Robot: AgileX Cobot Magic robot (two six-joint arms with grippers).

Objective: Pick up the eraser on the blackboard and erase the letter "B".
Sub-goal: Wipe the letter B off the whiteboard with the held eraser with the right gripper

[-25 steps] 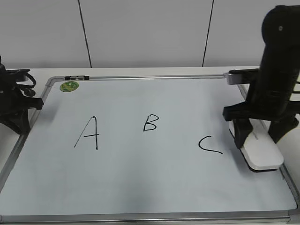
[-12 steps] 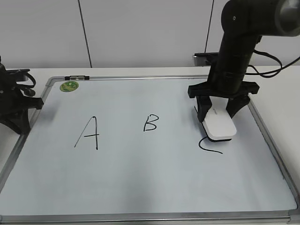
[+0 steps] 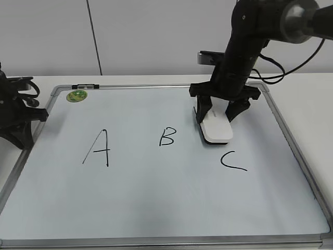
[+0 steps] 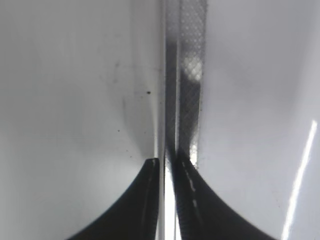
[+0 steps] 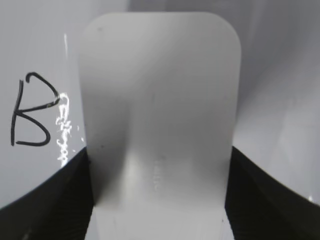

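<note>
Near the board's [image 3: 291, 143] far right corner, right gripper [image 3: 220, 115] clamped on white rounded eraser [image 3: 217, 127], beside intact black "B" [image 3: 167, 137]; left gripper [image 4: 167, 167] nearly shut, empty.

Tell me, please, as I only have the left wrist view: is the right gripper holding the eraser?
Observer: Yes, the right gripper is shut on the eraser.
Operator: Is the letter "B" still intact?
Observer: Yes, the letter "B" is whole; the eraser sits to its right.
Operator: Is it near the other letters?
Observer: It is just above the "C" on the blackboard.
</note>
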